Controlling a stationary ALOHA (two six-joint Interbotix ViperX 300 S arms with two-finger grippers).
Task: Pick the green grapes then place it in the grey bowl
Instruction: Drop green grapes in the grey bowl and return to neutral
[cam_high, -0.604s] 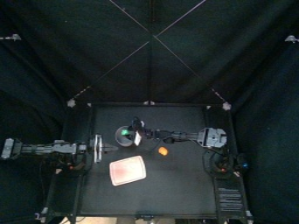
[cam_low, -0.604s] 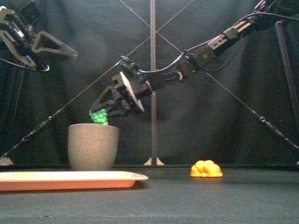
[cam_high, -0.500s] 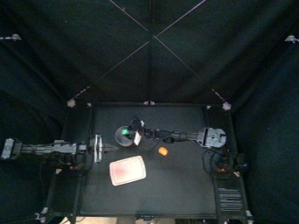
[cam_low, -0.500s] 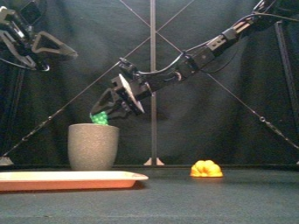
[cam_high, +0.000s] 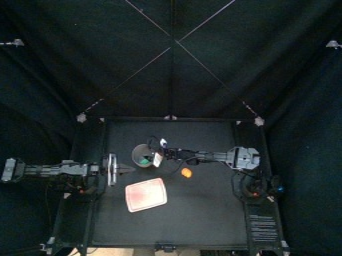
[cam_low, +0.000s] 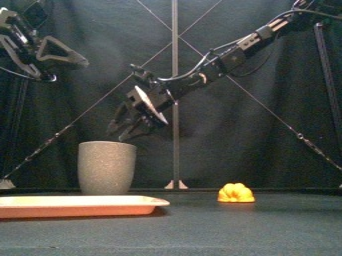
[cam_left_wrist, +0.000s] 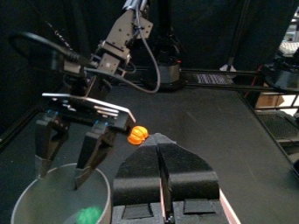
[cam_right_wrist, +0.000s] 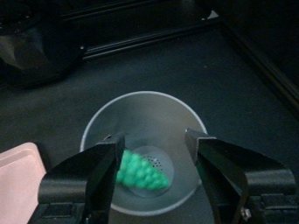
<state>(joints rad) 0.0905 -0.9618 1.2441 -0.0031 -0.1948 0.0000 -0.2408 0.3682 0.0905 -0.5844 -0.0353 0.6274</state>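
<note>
The small green toy grapes (cam_right_wrist: 142, 171) are plainly seen inside the tall grey speckled cup (cam_low: 107, 167) and are hidden by its wall from the front.

A flat pink rectangular tray (cam_high: 146, 197) lies on the black table (cam_high: 201, 215), left of centre and toward the front, turned slightly askew. Nothing lies on it. A small, lumpy orange-yellow toy food (cam_high: 187, 172) sits near the table's middle, behind and to the right of the tray and apart from it. From table height, the tray (cam_low: 74, 205) sits low at the left and the toy (cam_low: 237, 193) at the right.
</note>
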